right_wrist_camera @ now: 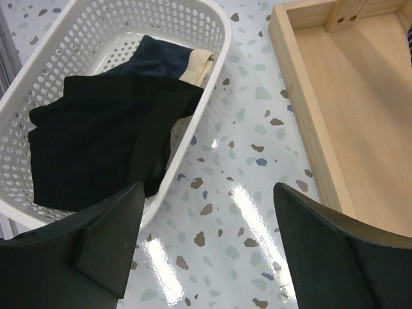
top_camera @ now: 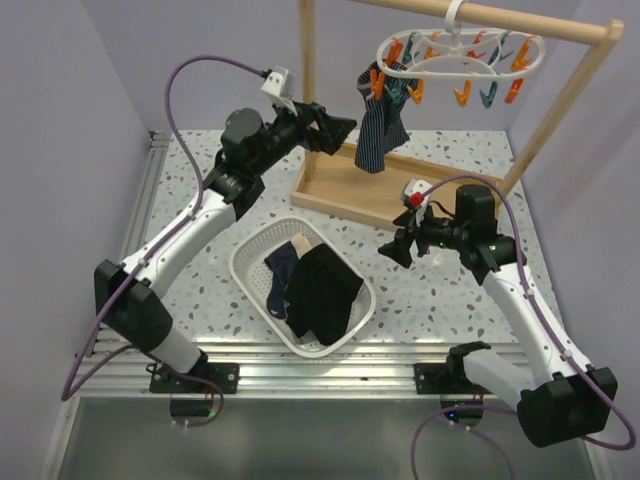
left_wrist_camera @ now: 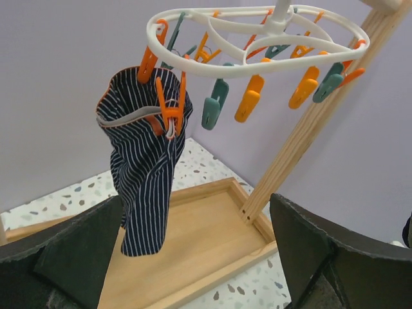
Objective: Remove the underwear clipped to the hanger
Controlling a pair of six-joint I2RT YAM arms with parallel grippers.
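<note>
Glossy plastic hanger (left_wrist_camera: 278,22), soft cloth underwear (left_wrist_camera: 145,167), smooth wooden tray (left_wrist_camera: 199,238), perhaps laminate tabletop (right_wrist_camera: 244,161)

Open air between left hand (top_camera: 338,130) and striped underwear (top_camera: 380,135), wooden post (top_camera: 308,60) beside, hanger clips (left_wrist_camera: 251,96) above

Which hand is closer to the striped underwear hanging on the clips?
Left. The left hand hovers open beside the striped underwear; the right hand sits lower, over the table near the basket.
</note>
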